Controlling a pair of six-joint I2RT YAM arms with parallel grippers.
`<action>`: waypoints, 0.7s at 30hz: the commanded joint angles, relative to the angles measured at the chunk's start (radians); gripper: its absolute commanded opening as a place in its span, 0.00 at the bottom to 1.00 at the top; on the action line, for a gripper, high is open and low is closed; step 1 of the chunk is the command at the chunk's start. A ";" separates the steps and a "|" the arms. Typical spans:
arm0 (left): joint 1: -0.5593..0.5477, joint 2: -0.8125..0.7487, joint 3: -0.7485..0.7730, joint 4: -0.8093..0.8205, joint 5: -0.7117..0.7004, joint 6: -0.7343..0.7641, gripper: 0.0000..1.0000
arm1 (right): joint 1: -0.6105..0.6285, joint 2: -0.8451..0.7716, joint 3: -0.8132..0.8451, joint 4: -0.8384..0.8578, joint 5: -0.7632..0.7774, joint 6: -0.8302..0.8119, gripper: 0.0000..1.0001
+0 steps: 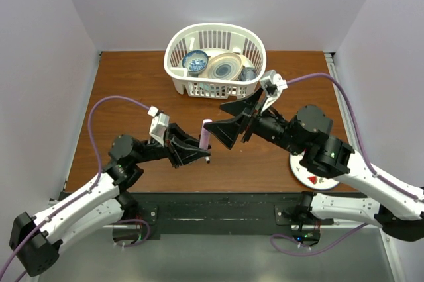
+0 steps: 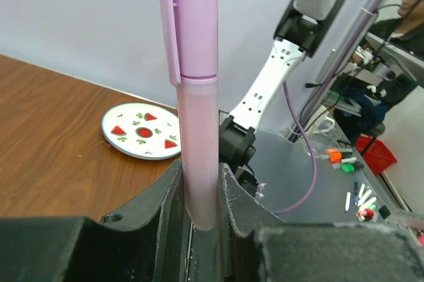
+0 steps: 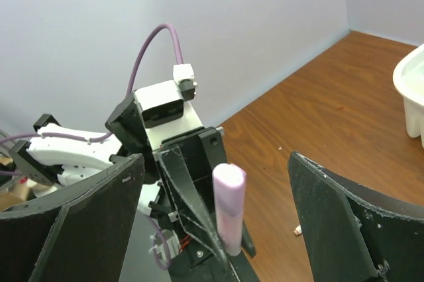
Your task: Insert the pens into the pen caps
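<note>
My left gripper (image 1: pixel 202 151) is shut on the lower barrel of the lilac-pink highlighter (image 1: pixel 205 135) and holds it upright above the table. In the left wrist view the highlighter (image 2: pixel 197 96) rises from between the fingers (image 2: pixel 165 196), with its matching pink cap (image 2: pixel 192 17) on the top end. My right gripper (image 1: pixel 232 120) is wide open and empty, its jaws facing the highlighter, just right of it. The right wrist view shows the highlighter (image 3: pixel 229 206) between and beyond its spread fingers (image 3: pixel 331 209). Other pens lie on the grey surface beyond the arm, at the right of the left wrist view.
A white basket (image 1: pixel 173 47) with bowls stands at the back centre. A small watermelon-print plate (image 1: pixel 317 171) lies at the front right, under the right arm; it also shows in the left wrist view (image 2: pixel 142 130). A tiny white bit (image 3: pixel 298 230) lies on the wood.
</note>
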State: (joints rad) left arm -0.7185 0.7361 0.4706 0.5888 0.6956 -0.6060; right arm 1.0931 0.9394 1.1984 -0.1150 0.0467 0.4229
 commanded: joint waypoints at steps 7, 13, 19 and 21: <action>-0.001 -0.030 -0.027 0.146 0.091 -0.061 0.00 | 0.004 0.116 0.109 -0.049 -0.197 -0.050 0.82; -0.001 -0.012 -0.026 0.181 0.094 -0.069 0.00 | 0.004 0.137 0.073 0.001 -0.254 -0.050 0.54; -0.001 0.035 0.012 0.232 0.056 -0.089 0.00 | 0.004 0.142 -0.052 0.040 -0.304 -0.047 0.00; -0.002 0.066 0.037 0.230 0.051 -0.092 0.00 | 0.002 0.127 -0.121 0.090 -0.344 -0.026 0.00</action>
State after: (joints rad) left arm -0.7204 0.7616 0.4446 0.7227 0.7925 -0.6971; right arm 1.0874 1.0775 1.1893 -0.0952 -0.1844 0.3626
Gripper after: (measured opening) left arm 0.254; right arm 0.175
